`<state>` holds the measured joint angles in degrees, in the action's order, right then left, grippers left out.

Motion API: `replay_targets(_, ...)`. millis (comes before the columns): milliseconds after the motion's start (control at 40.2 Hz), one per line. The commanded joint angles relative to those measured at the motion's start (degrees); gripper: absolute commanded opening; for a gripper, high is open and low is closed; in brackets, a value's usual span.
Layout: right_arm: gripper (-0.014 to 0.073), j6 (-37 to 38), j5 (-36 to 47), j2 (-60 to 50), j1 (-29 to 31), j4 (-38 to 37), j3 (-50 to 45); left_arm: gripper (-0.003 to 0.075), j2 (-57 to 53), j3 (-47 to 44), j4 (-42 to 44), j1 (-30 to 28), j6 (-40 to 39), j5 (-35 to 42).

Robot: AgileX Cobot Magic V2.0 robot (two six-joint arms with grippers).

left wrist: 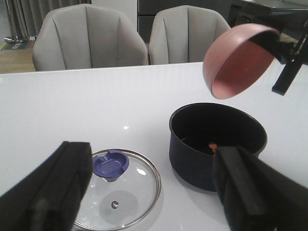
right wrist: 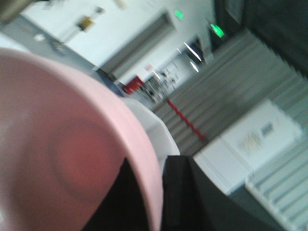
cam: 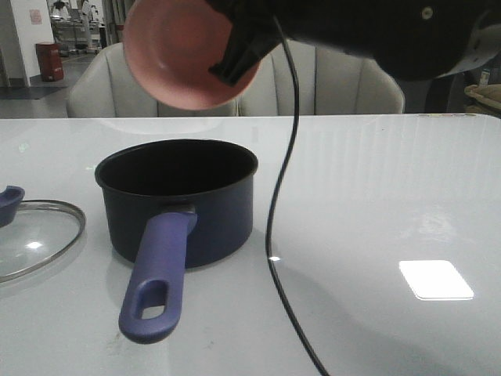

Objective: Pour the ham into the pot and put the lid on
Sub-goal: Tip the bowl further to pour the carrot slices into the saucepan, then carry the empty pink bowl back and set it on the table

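Note:
The dark navy pot [cam: 182, 205] stands on the white table, its purple-blue handle [cam: 156, 274] pointing toward me. Orange-pink ham [left wrist: 212, 145] shows on its black bottom. My right gripper [cam: 235, 61] is shut on the rim of a pink bowl [cam: 184, 51], held tipped on its side above the pot; the bowl's inside [right wrist: 53, 159] looks empty. The glass lid [left wrist: 120, 187] with its purple-blue knob [left wrist: 110, 164] lies flat on the table left of the pot. My left gripper [left wrist: 154, 192] hovers open above the lid, one finger [left wrist: 53, 187] on each side.
Two grey chairs [cam: 117, 82] stand behind the table's far edge. A black cable [cam: 278, 219] hangs from the right arm down past the pot's right side to the table front. A bright light reflection [cam: 435, 279] lies on the table at right.

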<state>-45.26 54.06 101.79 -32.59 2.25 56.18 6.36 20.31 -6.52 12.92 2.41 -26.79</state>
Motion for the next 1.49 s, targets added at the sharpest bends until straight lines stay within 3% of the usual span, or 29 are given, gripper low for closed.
replay_targets(0,0.0141,6.93,4.47,-6.13,0.10,10.23,1.55,0.0564,0.61,1.56,-0.28,0.44,-0.05,4.41)
replay_targets(224,0.0141,21.63,-16.51,-15.00,3.86,12.30,1.61,0.0564,0.61,1.56,-0.28,0.44,-0.05,4.41)
replay_targets(398,0.0141,25.10,-34.58,-20.37,9.05,12.30,1.61,0.0564,0.61,1.56,-0.28,0.44,-0.05,4.41)
replay_targets(696,0.0141,35.21,-63.00,-24.05,22.11,10.18,2.29,0.0564,0.61,1.56,-0.28,0.44,-0.05,4.41)
replay_targets(871,0.0141,42.34,-75.05,-23.12,30.77,11.08,2.27,0.0564,0.61,1.56,-0.28,0.44,-0.05,4.41)
replay_targets(1070,0.0141,42.14,-86.89,-17.96,36.38,14.16,5.09,0.0564,0.61,1.56,-0.28,0.44,-0.05,4.41)
replay_targets(1269,0.0141,38.56,-100.62,-8.29,37.21,13.97,14.54,0.0564,0.61,1.56,-0.28,0.44,-0.05,4.41)
replay_targets(1467,0.0141,36.21,-106.86,-0.29,37.49,13.81,22.15,0.0564,0.61,1.56,-0.28,0.44,-0.05,4.41)
